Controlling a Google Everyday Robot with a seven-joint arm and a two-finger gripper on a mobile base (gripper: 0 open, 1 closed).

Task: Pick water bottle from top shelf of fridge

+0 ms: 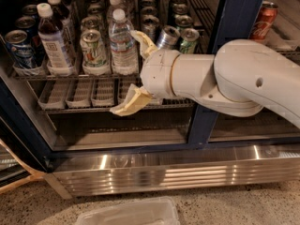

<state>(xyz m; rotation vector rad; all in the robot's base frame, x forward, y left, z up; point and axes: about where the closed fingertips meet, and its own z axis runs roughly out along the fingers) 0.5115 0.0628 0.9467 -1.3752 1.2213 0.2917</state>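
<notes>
Jaws: spread wide, pinching nothing; you see one cream finger (141,41) up top and the other low at the left.
Gripper (123,71): at the fridge (230,36) front, just R of the water bottle (123,43); upper finger beside the bottle's shoulder, contact can't be told; lower finger in front of the bare-tray rack (70,93).
Water bottle: upright at the front of the top shelf (51,75), btw a green can (93,48) and a tilted silver can (166,36).
Dark-liquid bottle (51,41): same shelf, L of the green can.
Arm (243,78): reaches in from your R, across the blue post.
Base panel (187,170): ribbed steel, below the racks.
</notes>
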